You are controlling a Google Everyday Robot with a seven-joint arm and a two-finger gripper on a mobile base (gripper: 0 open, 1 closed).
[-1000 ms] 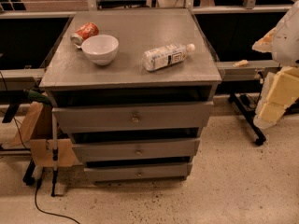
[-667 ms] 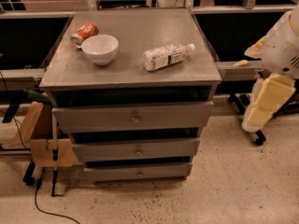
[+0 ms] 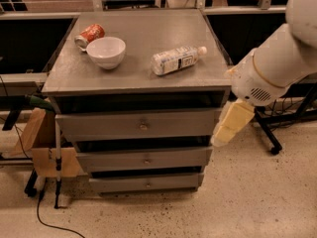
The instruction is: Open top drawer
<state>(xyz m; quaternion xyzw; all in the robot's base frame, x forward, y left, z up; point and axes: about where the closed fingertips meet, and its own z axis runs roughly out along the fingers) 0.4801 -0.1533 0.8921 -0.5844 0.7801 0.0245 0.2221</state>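
The top drawer is the widest grey metal front of the three, just under the cabinet top, with a small brass knob at its centre. It looks shut, with a dark gap above it. My white arm comes in from the upper right. Its cream-coloured gripper hangs down beside the right end of the top drawer, level with it and well right of the knob, touching nothing I can see.
On the cabinet top lie a red can, a white bowl and a plastic bottle on its side. Two narrower drawers sit below. A cardboard box and cable are left; a wheeled stand is right.
My arm has swung left and down from the right edge of the view. The gripper now hangs next to the right end of the top drawer. The drawers have not moved.
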